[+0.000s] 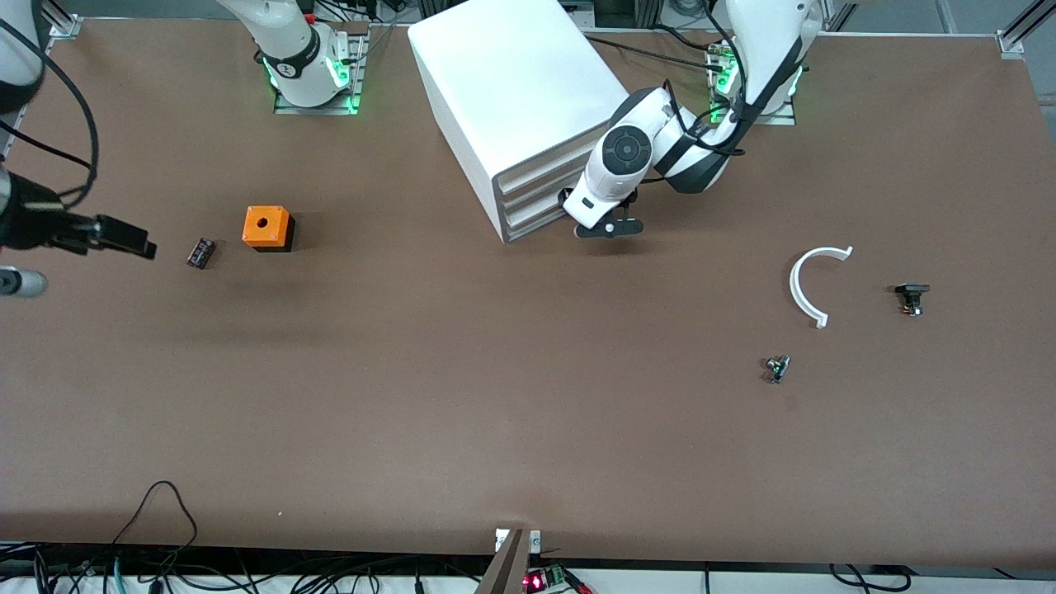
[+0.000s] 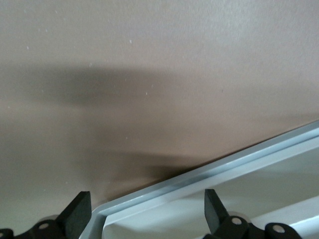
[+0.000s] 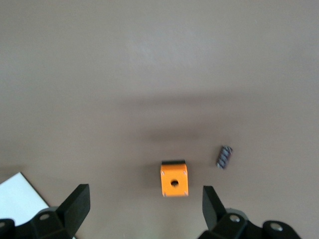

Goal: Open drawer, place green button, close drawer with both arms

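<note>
The white cabinet stands at the table's back middle, and all three drawers look shut. The lowest drawer faces the front camera at an angle. My left gripper is open at the drawer front's corner toward the left arm's end. In the left wrist view its fingers straddle a grey-rimmed white corner. My right gripper is open and empty, up over the table's right-arm end. The tiny dark cylinder lies beside the orange box. The right wrist view shows the cylinder and the box.
A white curved piece, a black-capped part and a small silvery-green part lie toward the left arm's end. Cables hang along the table's near edge.
</note>
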Available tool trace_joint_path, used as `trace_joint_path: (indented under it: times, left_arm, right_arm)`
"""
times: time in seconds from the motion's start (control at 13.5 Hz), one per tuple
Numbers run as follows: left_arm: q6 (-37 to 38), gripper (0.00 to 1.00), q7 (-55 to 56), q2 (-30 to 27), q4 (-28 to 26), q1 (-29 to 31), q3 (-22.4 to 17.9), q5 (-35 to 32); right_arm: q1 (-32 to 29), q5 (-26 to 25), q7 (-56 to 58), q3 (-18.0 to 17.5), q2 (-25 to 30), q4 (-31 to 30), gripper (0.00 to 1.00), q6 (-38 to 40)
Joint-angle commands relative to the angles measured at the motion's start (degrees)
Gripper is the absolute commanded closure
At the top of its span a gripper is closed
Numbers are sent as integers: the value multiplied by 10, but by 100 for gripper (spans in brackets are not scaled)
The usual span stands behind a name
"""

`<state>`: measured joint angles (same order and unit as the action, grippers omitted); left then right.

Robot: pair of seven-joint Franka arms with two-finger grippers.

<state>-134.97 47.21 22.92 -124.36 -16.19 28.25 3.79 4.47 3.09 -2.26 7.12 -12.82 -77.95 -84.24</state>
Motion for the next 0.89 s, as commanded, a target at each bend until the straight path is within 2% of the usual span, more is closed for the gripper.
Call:
trace_joint_path:
  times: [0.0, 0.22, 0.44, 0.52, 0.67, 0.81]
  left_arm:
    - [7, 0, -4, -30, -13, 24, 4, 12]
    - [0, 0, -4, -79, 18, 117, 3, 11]
    - [8, 0, -4, -139, 68, 195, -3, 10]
    - [33, 0, -4, -165, 81, 209, -6, 10]
    - [170, 0, -36, -203, 150, 216, -48, 11]
    - [301, 0, -152, -227, 218, 217, -94, 10]
  right_arm:
    - [-1, -28, 13, 10, 47, -25, 0, 22]
    - [1, -40, 30, 6, 72, -66, 0, -6]
    - [2, -40, 42, 5, 149, -171, 0, -74]
    - [2, -40, 39, 4, 157, -178, 0, -69]
    - [4, -41, 40, 2, 156, -170, 0, -56]
    - [5, -45, 33, 2, 156, -163, 0, -55]
